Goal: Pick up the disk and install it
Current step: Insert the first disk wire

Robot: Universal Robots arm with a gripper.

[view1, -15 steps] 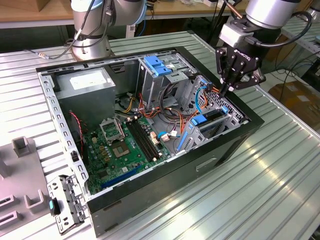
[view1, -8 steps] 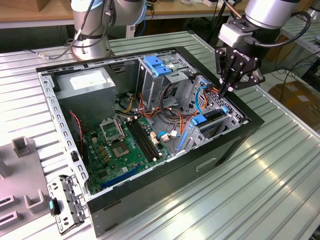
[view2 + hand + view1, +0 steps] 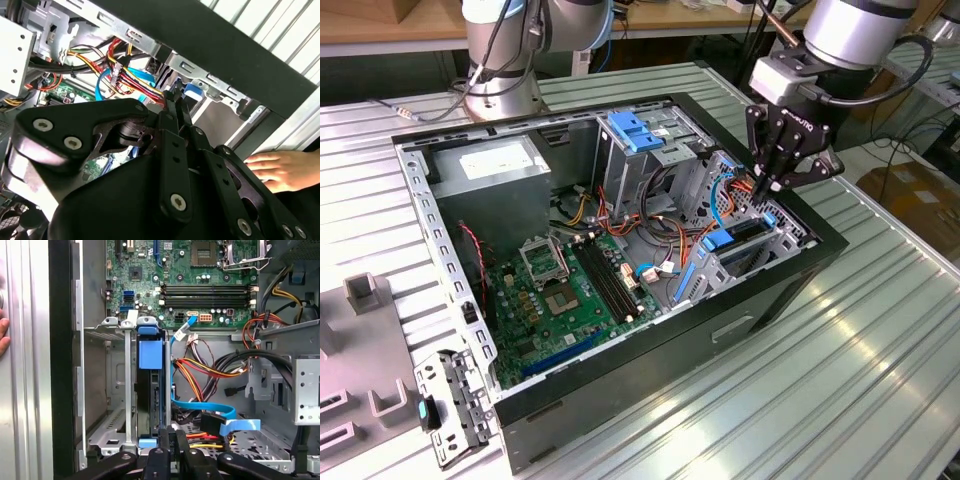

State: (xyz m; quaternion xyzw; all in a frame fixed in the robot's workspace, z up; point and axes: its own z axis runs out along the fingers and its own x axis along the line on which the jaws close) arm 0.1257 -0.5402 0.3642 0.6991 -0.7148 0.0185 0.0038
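The disk (image 3: 150, 390) stands on edge in a slot of the metal drive cage (image 3: 107, 390), at the corner of the open computer case (image 3: 620, 360) on the exterior view's right. Its blue side rail (image 3: 150, 354) faces the first wrist camera. In the exterior view the disk (image 3: 732, 238) sits low in the cage. My gripper (image 3: 775, 185) hangs just above that cage. Its two black fingers are nearly shut in both wrist views, most likely with something thin between them. The gripper (image 3: 173, 439) (image 3: 179, 107) sits close to the disk's near end; whether they touch is unclear.
Red, yellow and blue cables (image 3: 205, 370) crowd the space beside the cage. The motherboard (image 3: 565, 290), grey power-supply box (image 3: 495, 165) and blue-topped drive bay (image 3: 638, 130) lie deeper in the case. A person's hand (image 3: 270, 170) rests on the table outside the case wall.
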